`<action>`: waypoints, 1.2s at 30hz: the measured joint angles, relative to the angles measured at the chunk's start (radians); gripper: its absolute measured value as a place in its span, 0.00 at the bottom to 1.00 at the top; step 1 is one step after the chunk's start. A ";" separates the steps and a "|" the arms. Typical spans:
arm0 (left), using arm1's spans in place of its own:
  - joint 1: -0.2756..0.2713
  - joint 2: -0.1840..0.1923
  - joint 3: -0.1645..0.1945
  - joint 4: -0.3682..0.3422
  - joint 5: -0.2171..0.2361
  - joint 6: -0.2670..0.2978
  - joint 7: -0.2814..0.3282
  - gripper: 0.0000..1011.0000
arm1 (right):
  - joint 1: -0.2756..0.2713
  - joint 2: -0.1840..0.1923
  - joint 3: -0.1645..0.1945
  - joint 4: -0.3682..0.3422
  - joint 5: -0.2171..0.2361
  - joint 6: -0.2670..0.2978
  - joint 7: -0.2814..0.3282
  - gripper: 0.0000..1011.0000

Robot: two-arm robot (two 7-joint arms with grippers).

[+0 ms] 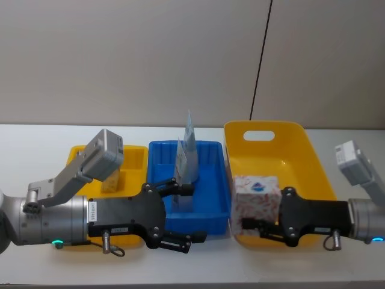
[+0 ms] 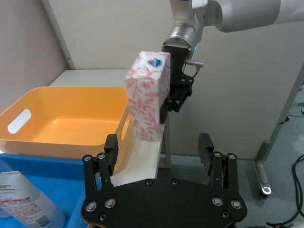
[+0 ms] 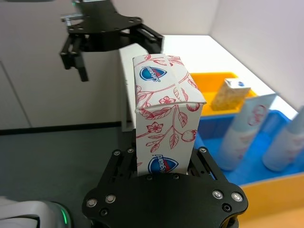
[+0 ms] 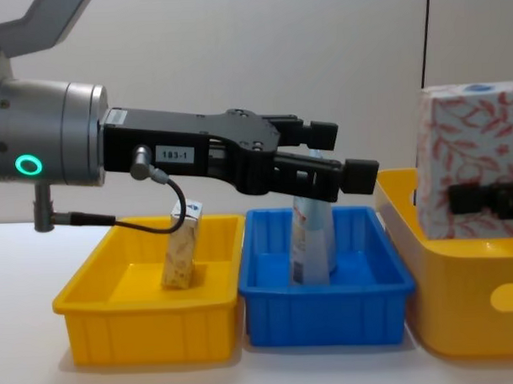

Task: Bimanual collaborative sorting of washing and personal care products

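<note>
My right gripper (image 1: 254,224) is shut on a white boxy pack with red floral print (image 1: 257,197), held upright over the near left corner of the large yellow bin (image 1: 316,159). In the right wrist view the pack (image 3: 164,111) stands between the jaws of that gripper (image 3: 164,167). My left gripper (image 1: 185,214) hangs open and holds nothing, in front of the blue bin (image 1: 218,180). It faces the pack (image 2: 148,95) across a gap. Pale squeeze tubes (image 1: 187,158) stand in the blue bin. A small tan pack (image 4: 182,254) leans in the small yellow bin (image 4: 118,327).
The three bins stand side by side on the white table (image 1: 36,141): small yellow at left, blue in the middle, large yellow at right. A plain wall (image 1: 150,60) rises behind them. The large yellow bin's floor (image 2: 66,128) is bare.
</note>
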 joint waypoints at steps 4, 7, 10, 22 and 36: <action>0.000 0.000 0.000 0.000 0.000 0.000 0.000 0.99 | -0.019 0.022 0.017 -0.012 0.008 0.003 -0.033 0.37; 0.000 0.000 0.000 0.000 0.000 0.000 0.000 0.99 | -0.033 0.037 0.032 -0.020 0.012 0.005 -0.065 0.37; 0.000 0.000 0.000 0.000 0.000 0.000 0.000 0.99 | -0.048 0.050 0.046 -0.029 0.014 0.008 -0.101 0.37; 0.000 0.000 0.000 0.000 0.000 0.000 0.000 0.99 | -0.094 0.067 0.097 -0.056 0.000 0.025 -0.263 0.37; 0.000 0.000 0.000 0.000 0.000 0.000 0.000 0.99 | -0.123 0.041 0.136 -0.080 -0.055 0.072 -0.484 0.37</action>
